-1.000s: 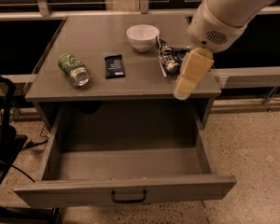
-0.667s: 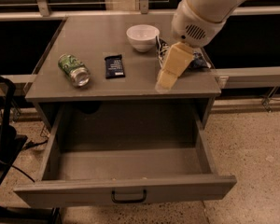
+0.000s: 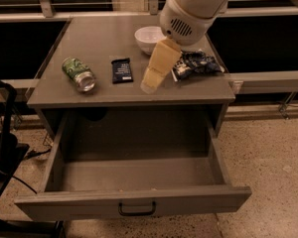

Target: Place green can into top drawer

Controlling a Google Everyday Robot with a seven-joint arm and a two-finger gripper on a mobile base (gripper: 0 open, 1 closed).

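Observation:
The green can [image 3: 78,74] lies on its side at the left of the grey cabinet top [image 3: 102,38], silver end toward me. The top drawer [image 3: 134,202] is pulled wide open below, empty inside, with a small black handle [image 3: 137,209] on its front panel. My gripper [image 3: 157,72] hangs from the white arm [image 3: 191,11] over the middle of the cabinet top, its cream-coloured fingers pointing down and left, well to the right of the can and holding nothing that I can see.
A dark blue snack bar [image 3: 121,69] lies between the can and the gripper. A white bowl [image 3: 149,36] stands at the back. A crumpled dark chip bag [image 3: 196,63] lies at the right. Black gear and cables [image 3: 5,148] stand on the floor at left.
The arm and gripper have moved steadily leftward over the cabinet top, from in front of the chip bag toward the snack bar. The can, bowl and drawer have not moved.

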